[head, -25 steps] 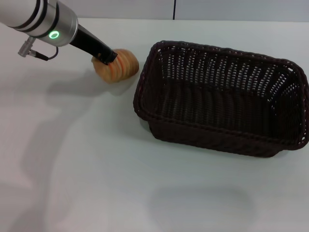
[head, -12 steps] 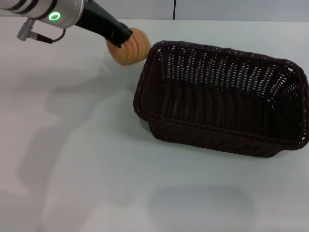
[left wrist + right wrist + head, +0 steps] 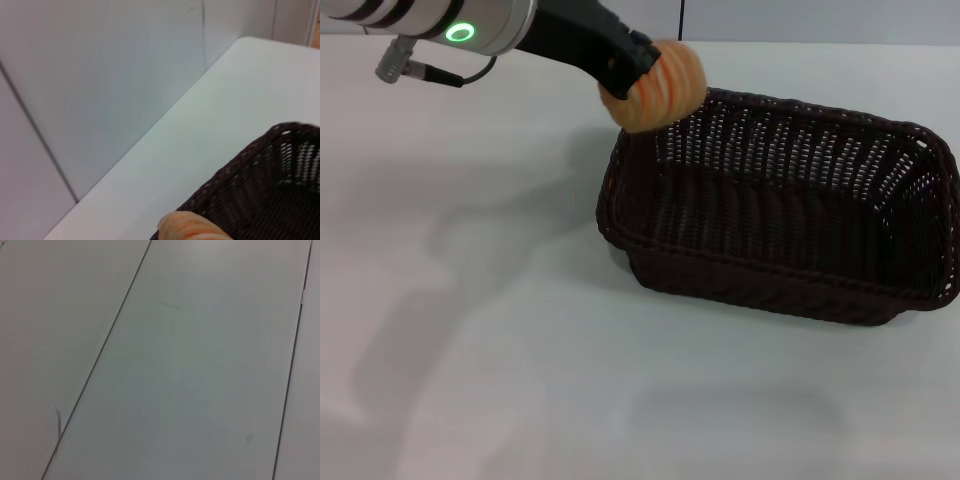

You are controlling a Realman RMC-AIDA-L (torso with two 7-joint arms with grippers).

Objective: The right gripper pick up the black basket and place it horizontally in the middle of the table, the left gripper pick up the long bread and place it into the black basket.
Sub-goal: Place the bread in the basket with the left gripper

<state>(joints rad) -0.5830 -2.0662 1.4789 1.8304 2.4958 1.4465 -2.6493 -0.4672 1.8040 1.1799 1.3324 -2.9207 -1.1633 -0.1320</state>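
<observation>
The black basket [image 3: 780,205] lies lengthwise on the white table [image 3: 500,330], right of centre, and it is empty. My left gripper [image 3: 632,62] is shut on the long bread [image 3: 660,88], an orange-tan ridged roll held in the air over the basket's far left corner. The left wrist view shows the tip of the long bread [image 3: 192,227] against the basket's woven rim [image 3: 240,165]. My right gripper is out of view; its wrist camera shows only grey wall panels.
The left arm's grey cuff with a green ring light [image 3: 458,32] reaches in from the upper left. A grey panelled wall [image 3: 100,90] runs along the table's far edge. Open white tabletop lies left of and in front of the basket.
My left gripper has lifted the long bread off the table and carried it up and to the right, from left of the basket to above its far left corner. The basket has stayed put.
</observation>
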